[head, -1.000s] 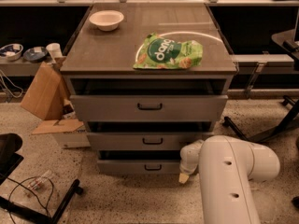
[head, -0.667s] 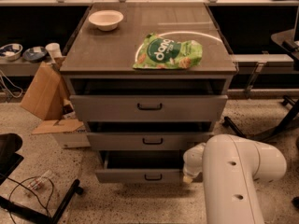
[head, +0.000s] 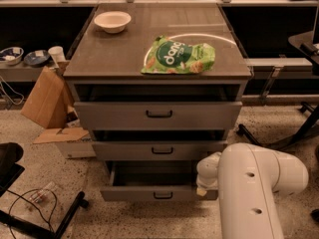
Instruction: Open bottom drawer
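Observation:
The bottom drawer [head: 134, 194] is the lowest and narrowest grey front, with a small black bar handle [head: 163, 196]. It stands pulled out from the cabinet, and its plain grey tray [head: 154, 174] shows behind the front. My gripper [head: 202, 190] is at the right end of the drawer front, mostly hidden behind my white arm [head: 254, 188], which fills the bottom right of the camera view.
Above it are the mid-sized drawer [head: 162, 150] and the tallest drawer [head: 159, 114], both slightly ajar. A green chip bag [head: 178, 57] and a white bowl [head: 112, 21] lie on the cabinet top. A cardboard box [head: 47, 98] leans at the left. A black stand leg [head: 67, 215] and cables lie on the floor.
The bottom drawer has slid out toward the camera, showing its tray. My arm has drawn back with it.

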Robot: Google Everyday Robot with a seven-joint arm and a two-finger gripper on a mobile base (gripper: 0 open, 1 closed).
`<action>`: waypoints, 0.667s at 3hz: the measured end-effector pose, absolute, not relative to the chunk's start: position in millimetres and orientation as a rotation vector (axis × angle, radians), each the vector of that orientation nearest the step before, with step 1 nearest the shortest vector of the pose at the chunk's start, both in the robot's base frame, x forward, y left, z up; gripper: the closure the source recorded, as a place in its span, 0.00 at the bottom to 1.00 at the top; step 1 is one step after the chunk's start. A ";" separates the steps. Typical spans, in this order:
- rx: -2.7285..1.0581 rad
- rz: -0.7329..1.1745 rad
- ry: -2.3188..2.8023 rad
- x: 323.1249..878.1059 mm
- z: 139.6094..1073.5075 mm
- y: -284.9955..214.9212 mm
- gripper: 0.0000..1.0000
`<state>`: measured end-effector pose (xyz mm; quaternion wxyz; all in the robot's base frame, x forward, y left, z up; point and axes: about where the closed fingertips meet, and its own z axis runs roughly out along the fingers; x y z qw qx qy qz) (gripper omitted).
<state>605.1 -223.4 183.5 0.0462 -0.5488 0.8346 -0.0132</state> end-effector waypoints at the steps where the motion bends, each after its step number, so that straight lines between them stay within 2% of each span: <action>1: -1.675 -0.040 2.548 605.1 183.5 -223.6 1.00; 2: -1.630 -0.014 2.639 564.1 177.6 -235.6 1.00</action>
